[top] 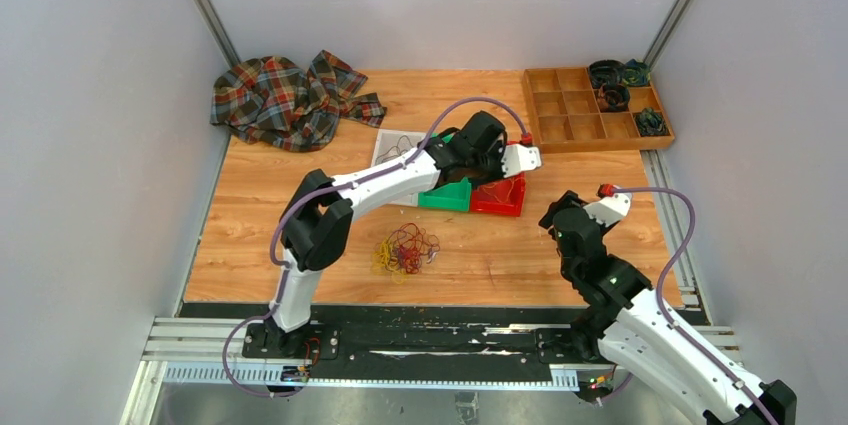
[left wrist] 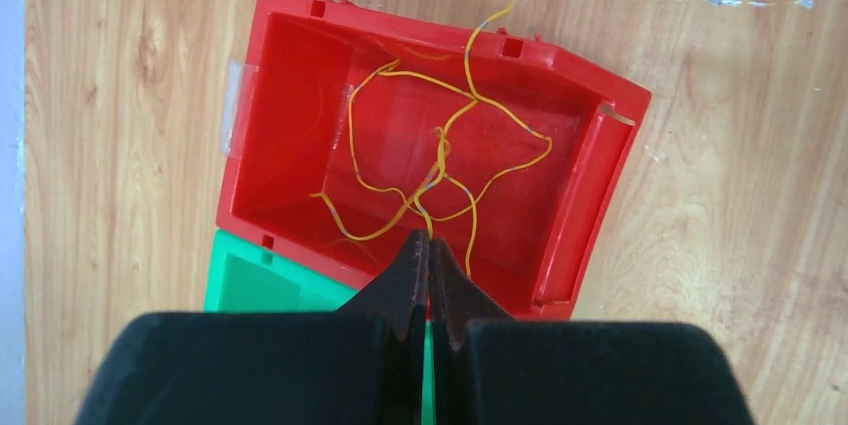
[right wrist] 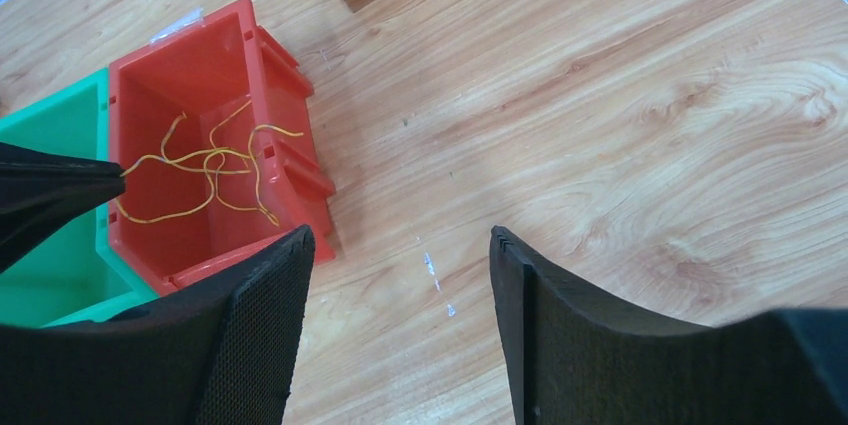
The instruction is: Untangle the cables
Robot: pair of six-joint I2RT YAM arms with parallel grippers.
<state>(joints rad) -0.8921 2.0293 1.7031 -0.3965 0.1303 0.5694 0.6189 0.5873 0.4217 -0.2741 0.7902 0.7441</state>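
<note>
The left hand (left wrist: 430, 240) hides most of the green bin (left wrist: 255, 285); dark items (top: 612, 95) in the wooden tray (top: 563, 105) are indistinct.

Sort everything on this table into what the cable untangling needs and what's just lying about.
Job: yellow cable, pinched by the left hand, in the red bin; cable tangle; green bin, probably.
Lying about: plaid cloth; wooden divider box with dark coils.

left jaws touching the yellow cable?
Touching. Left wrist view: the left gripper is shut, and a strand of the yellow cable runs straight into its closed jaws above the red bin.
</note>
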